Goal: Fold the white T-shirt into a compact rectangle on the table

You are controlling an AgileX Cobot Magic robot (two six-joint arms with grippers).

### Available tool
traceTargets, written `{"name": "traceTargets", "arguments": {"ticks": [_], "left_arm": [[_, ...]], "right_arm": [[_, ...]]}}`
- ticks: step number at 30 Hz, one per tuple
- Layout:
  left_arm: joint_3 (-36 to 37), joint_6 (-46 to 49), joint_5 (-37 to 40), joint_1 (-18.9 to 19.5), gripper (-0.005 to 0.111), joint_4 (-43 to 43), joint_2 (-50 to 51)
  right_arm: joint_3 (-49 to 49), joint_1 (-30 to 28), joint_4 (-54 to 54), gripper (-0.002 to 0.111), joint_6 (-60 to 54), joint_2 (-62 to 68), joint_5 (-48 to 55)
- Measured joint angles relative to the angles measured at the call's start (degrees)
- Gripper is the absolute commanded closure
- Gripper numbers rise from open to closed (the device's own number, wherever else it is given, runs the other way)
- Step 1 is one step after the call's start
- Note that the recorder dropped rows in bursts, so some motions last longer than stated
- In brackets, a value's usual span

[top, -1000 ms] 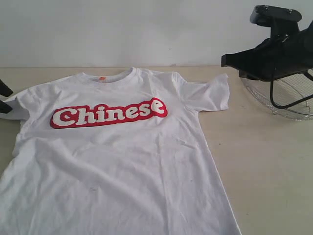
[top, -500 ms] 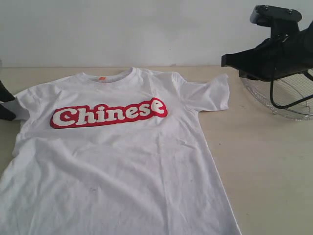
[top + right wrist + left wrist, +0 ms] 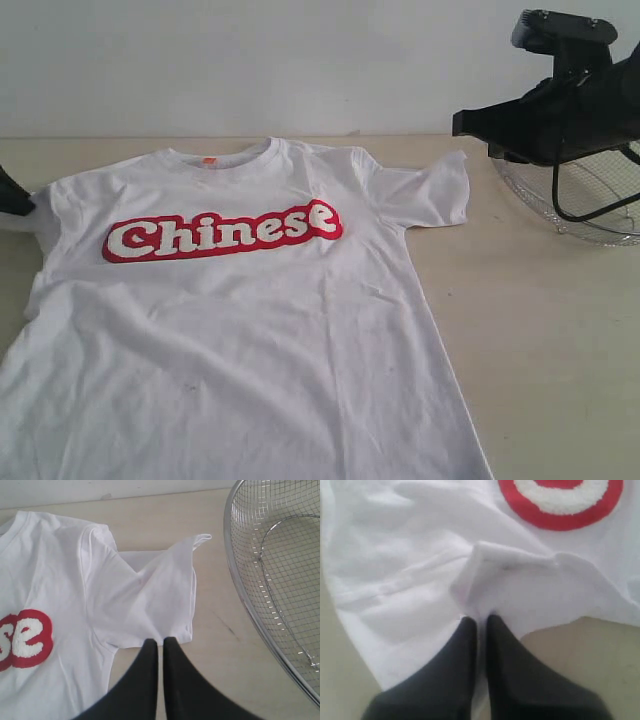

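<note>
The white T-shirt (image 3: 240,330) lies face up and spread flat on the counter (image 3: 540,330), its collar towards the far wall, its red lettering (image 3: 222,234) across the chest and its hem running out of the near edge of the exterior view. We judge it light, soft and limp: it will drape and crease rather than hold a line, and a one-point pinch will drag a ridge of cloth behind it. It is best taken at a sleeve hem or shoulder seam, catching both layers, and the printed patch will probably fold a little more stiffly than the plain cotton. The left jaws are closed on a small tuck of the sleeve (image 3: 485,585) at the far left of the exterior view, with cloth bunched at their tips. The right jaws are closed on nothing, and they hang high above the counter near the other sleeve (image 3: 165,605) and the wire basket (image 3: 270,580). A second ago the left jaws stood apart on either side of that sleeve's edge, and they have since shut on it, while the right arm (image 3: 560,110) has not moved
</note>
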Motion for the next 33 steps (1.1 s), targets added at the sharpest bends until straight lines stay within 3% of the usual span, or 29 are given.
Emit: {"name": "traceTargets", "arguments": {"ticks": [6,16,33], "left_arm": [[0.0,0.1,-0.8,-0.8,0.102,-2.9,-1.0],[-0.4,0.2,-5.3,-6.7,0.102,-3.3,-1.0],[-0.4,0.2,-5.7,-12.5,0.102,-3.4,-1.0]], "right_arm": [[0.0,0.0,0.0,0.108,0.0,0.0,0.0],[0.0,0.0,0.0,0.108,0.0,0.0,0.0],[0.0,0.0,0.0,0.108,0.0,0.0,0.0]]}}
